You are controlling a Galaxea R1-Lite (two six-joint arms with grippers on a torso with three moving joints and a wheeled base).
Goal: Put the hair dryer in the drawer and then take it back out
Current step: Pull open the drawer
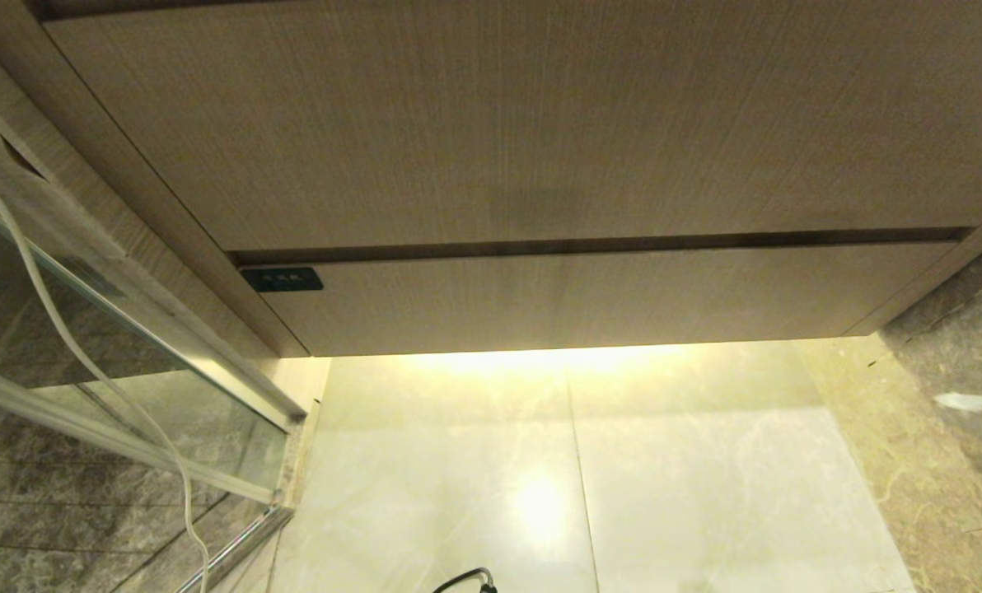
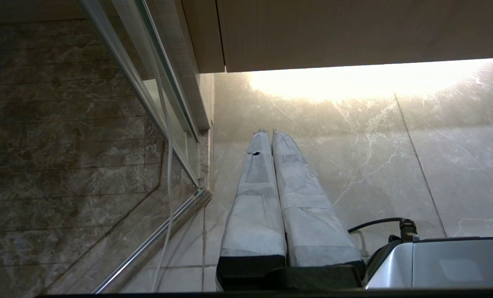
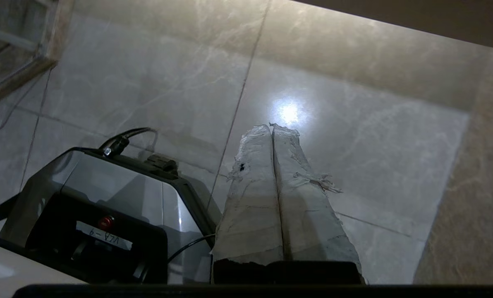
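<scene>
2 grippers pressed closed, empty: right gripper [image 3: 272, 126] and left gripper [image 2: 268, 131] both over pale marble floor [image 1: 664, 494]. Beyond, drawer [image 1: 590, 301] shut, dark label [image 1: 282, 279] at corner. Hair dryer not seen.

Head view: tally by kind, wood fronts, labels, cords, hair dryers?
Wood fronts: 2, the shut drawer and the taller plain wood panel above it
Dark labels: 1, label at the drawer front's upper left corner
White cords: 1, cord hanging at the left by the glass
Hair dryers: 0 in view
Total: 4
</scene>
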